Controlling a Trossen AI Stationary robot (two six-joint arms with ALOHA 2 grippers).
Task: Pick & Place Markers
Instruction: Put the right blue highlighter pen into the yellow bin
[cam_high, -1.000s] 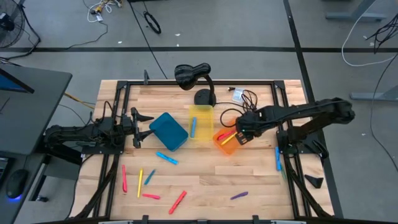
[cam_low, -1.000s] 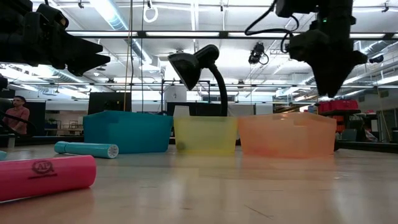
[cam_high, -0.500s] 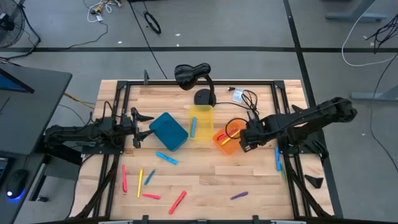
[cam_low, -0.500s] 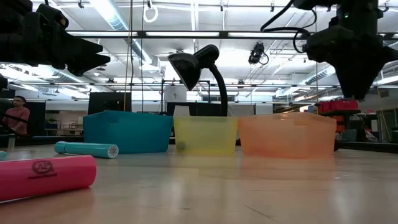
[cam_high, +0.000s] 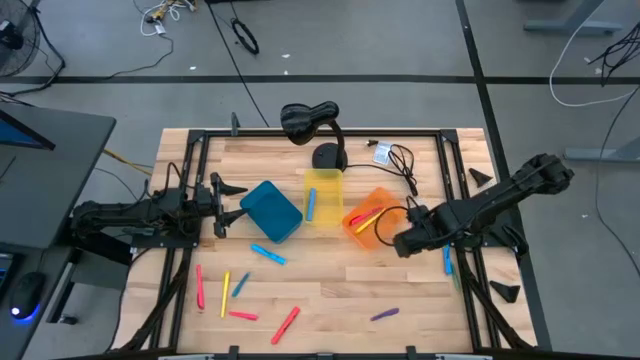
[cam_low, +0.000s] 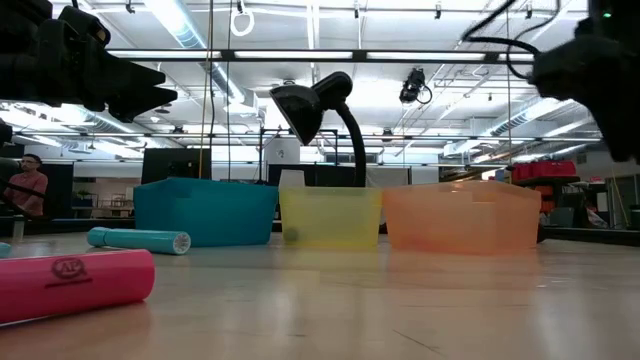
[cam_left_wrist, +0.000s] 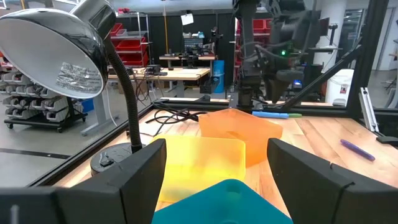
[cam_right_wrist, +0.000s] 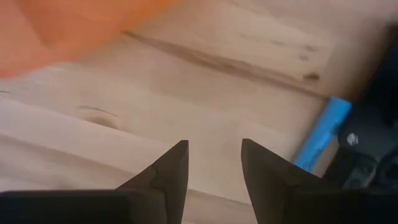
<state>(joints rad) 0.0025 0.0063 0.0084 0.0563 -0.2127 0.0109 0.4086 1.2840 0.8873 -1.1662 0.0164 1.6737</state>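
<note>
The right gripper (cam_right_wrist: 214, 163) hangs empty, fingers slightly apart, over the bare wooden surface (cam_high: 330, 280) — a thin blue plastic marker (cam_right_wrist: 321, 134) lies just beside it, flat by the frame rail. It looks light, stiff and slick; pinch mid-barrel, across its width. The left gripper (cam_left_wrist: 214, 168) waits, spread wide.

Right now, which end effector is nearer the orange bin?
Right. The right end effector hovers just beside the orange bin, empty and open. The left end effector waits beyond the blue bin, far from it.
</note>
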